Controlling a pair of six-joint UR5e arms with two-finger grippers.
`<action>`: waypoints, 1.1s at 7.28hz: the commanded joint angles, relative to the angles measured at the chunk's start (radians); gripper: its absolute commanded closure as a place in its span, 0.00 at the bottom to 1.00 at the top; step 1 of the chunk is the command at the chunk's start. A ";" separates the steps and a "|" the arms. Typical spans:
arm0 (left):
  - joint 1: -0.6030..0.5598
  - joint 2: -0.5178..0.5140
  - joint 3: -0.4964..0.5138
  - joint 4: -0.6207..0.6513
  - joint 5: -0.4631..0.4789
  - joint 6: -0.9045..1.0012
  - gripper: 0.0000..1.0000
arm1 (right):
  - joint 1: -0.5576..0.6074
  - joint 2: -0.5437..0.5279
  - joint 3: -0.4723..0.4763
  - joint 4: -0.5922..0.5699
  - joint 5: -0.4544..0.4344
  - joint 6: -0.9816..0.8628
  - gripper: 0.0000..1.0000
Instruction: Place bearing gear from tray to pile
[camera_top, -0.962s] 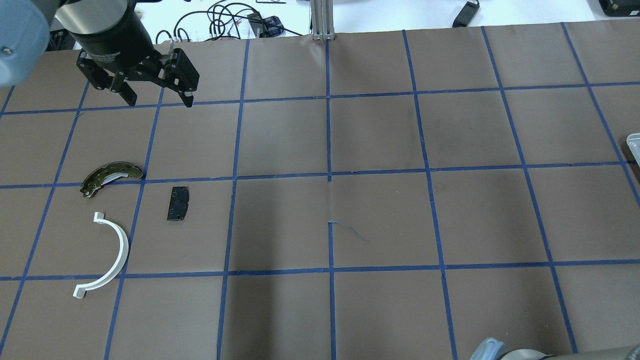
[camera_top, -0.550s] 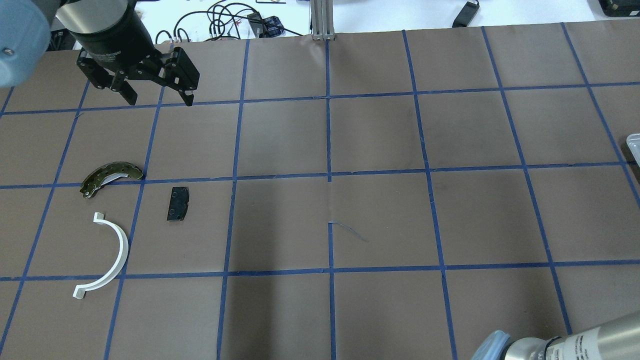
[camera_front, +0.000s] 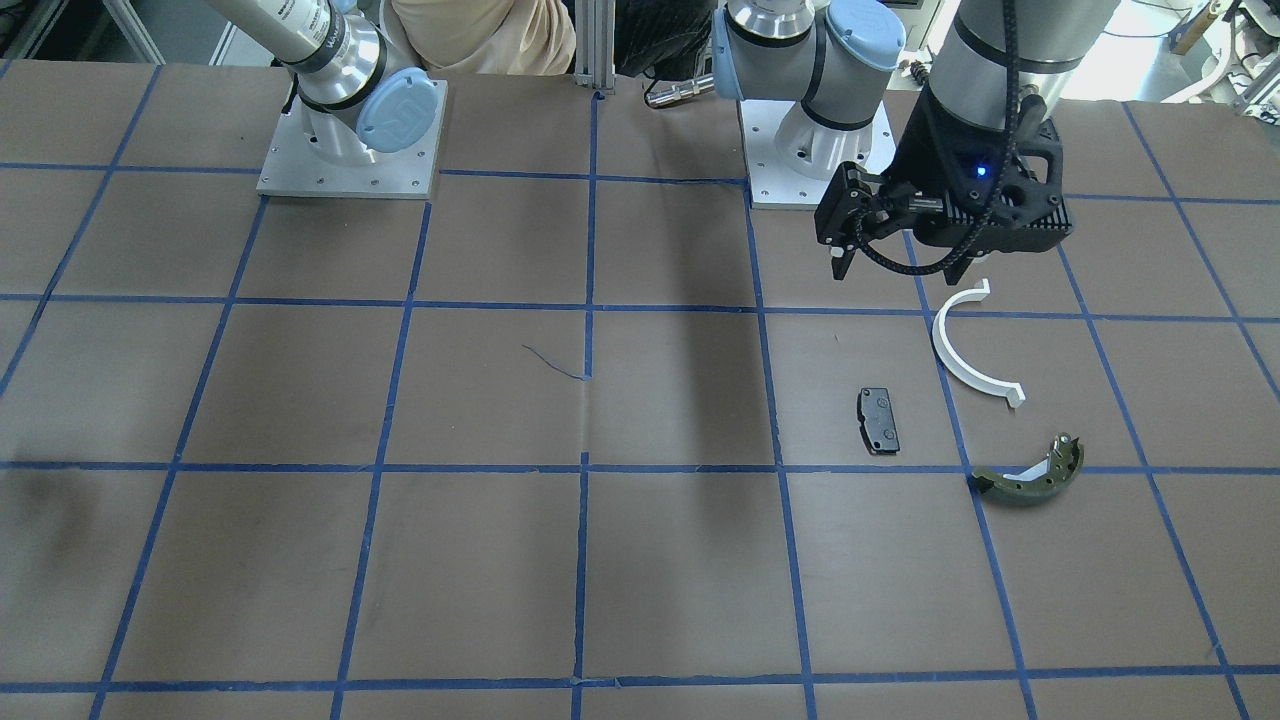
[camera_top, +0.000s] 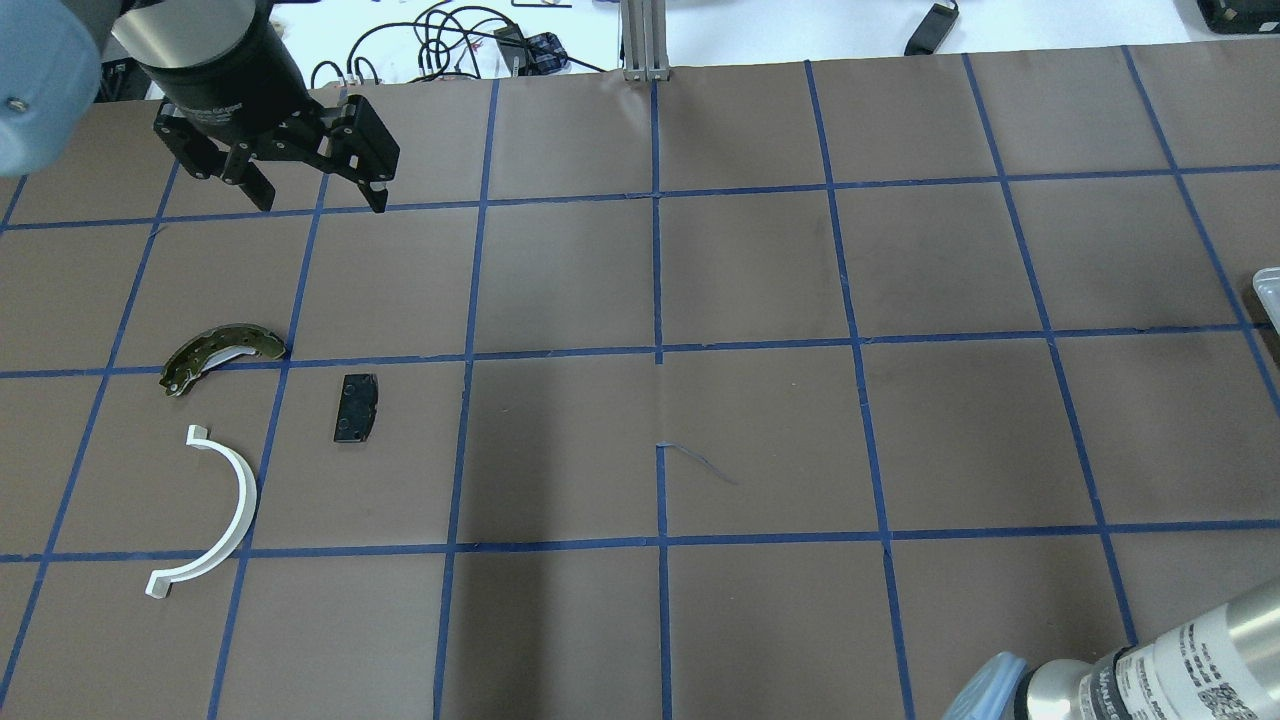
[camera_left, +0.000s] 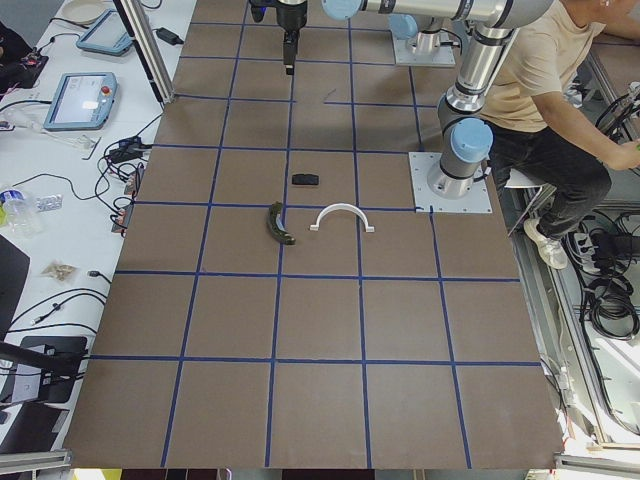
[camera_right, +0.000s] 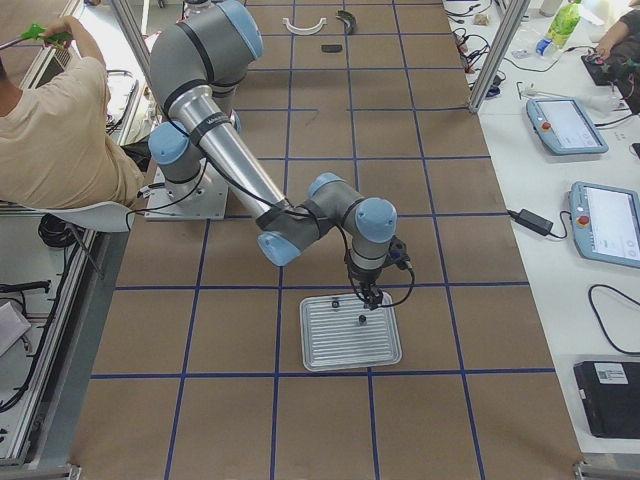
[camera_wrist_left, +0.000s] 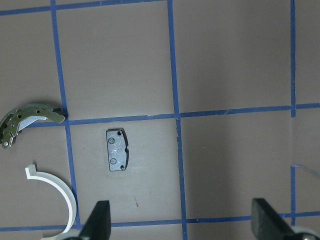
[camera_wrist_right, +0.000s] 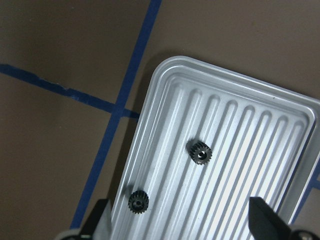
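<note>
Two small black bearing gears (camera_wrist_right: 200, 152) (camera_wrist_right: 138, 201) lie in the ribbed metal tray (camera_wrist_right: 240, 125). My right gripper (camera_wrist_right: 182, 225) hangs open just above the tray (camera_right: 340, 350), holding nothing. The pile lies far off on the other side of the table: a white half-ring (camera_top: 235, 500), a black pad (camera_top: 356, 407) and an olive brake shoe (camera_top: 215, 352). Beyond the pile my left gripper (camera_top: 318, 198) hovers open and empty. Its wrist view looks down on the pad (camera_wrist_left: 117, 156), the shoe (camera_wrist_left: 27, 117) and the half-ring (camera_wrist_left: 60, 187).
Brown paper with a blue tape grid covers the table. Only a corner of the tray (camera_top: 1268, 290) shows at the overhead view's right edge. A person (camera_right: 60, 130) sits behind the robot bases. Cables (camera_top: 440, 40) and an aluminium post (camera_top: 645, 40) stand at the far edge.
The right arm's forearm has slid further into the overhead view at the bottom right. The left gripper and the pile have not moved.
</note>
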 joint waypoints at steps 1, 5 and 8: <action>0.000 0.000 0.000 -0.001 0.000 -0.001 0.00 | -0.010 0.049 -0.008 -0.015 0.002 -0.015 0.04; 0.000 0.000 0.000 -0.001 0.000 -0.001 0.00 | -0.010 0.163 -0.103 -0.015 0.007 -0.030 0.08; 0.000 0.000 0.000 -0.001 0.001 -0.001 0.00 | -0.010 0.183 -0.106 -0.015 0.007 -0.021 0.18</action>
